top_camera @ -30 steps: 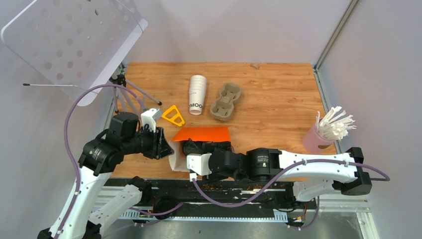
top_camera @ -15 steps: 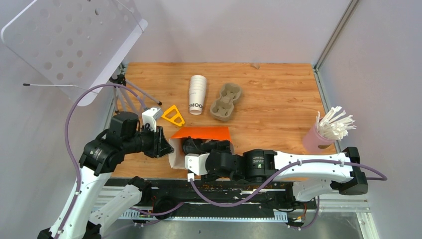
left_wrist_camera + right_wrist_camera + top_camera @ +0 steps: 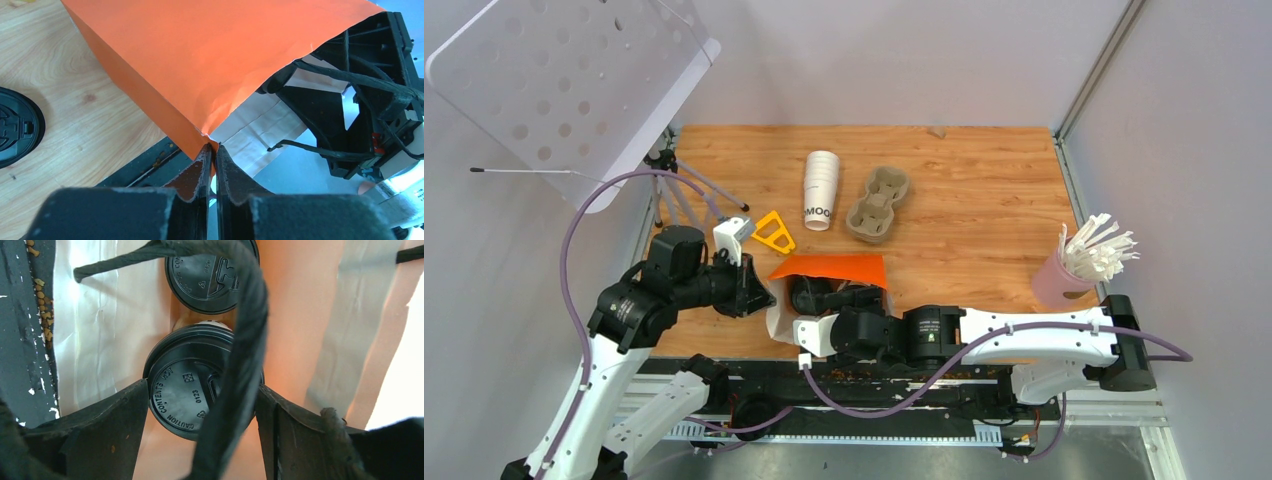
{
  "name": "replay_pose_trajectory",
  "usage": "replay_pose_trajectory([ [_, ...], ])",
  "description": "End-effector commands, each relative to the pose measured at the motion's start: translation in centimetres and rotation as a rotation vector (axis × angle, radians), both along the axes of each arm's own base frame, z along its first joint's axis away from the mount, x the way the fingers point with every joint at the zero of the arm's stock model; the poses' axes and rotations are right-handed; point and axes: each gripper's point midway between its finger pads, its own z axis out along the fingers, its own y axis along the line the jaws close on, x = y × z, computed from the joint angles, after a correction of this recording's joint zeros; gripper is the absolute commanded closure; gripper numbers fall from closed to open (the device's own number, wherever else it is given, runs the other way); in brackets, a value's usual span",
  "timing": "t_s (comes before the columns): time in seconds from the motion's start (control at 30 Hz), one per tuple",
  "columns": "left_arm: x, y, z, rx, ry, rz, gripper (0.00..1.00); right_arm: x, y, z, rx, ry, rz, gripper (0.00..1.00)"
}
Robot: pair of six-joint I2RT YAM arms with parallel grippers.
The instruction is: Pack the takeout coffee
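Black twisted-cord bag handle point(image 3: 244, 340) is crossing in front of right wrist camera, partly hiding lid behind it. Second round black plastic lid point(image 3: 210, 277) is lying just beyond. Stack of lidless white paper cups point(image 3: 820, 188) and brown pulp cup carrier point(image 3: 878, 204) are lying side by side on wooden table point(image 3: 984, 200), well apart from bag.

Left gripper point(image 3: 212, 150) is pinching rim of orange paper bag point(image 3: 200, 60), fingers pressed together. Right gripper point(image 3: 202, 390) is sitting inside bag, fingers clasping white paper takeout coffee cup point(image 3: 175, 395) on both sides. Cup's black lid with raised lettering is facing camera, with sliver of white cup showing above it.
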Motion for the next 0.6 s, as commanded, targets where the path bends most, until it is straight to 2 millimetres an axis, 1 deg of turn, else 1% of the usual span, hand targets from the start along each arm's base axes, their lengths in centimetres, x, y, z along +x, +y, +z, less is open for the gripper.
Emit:
replay_pose_trajectory([
  [0.0, 0.6, -0.8, 1.0, -0.036, -0.082, -0.05, 0.88, 0.5, 0.6, 1.5, 0.081, -0.02, -0.012, 0.32],
  [0.1, 1.0, -0.8, 1.2, -0.026, -0.124, -0.069, 0.9, 0.8, 0.7, 2.3, 0.129, -0.015, -0.033, 0.32],
  [0.23, 1.3, -0.6, 1.5, 0.0, -0.183, -0.103, 0.91, 1.6, 0.1, 2.7, 0.198, 0.012, -0.086, 0.32],
  [0.37, 1.4, -0.5, 1.8, 0.015, -0.22, -0.13, 0.92, 2.1, -0.5, 2.3, 0.193, -0.003, -0.086, 0.32],
  [0.57, 1.4, -1.0, 2.4, -0.008, -0.242, -0.155, 0.92, 2.4, -0.4, 0.9, 0.104, -0.014, -0.09, 0.32],
])
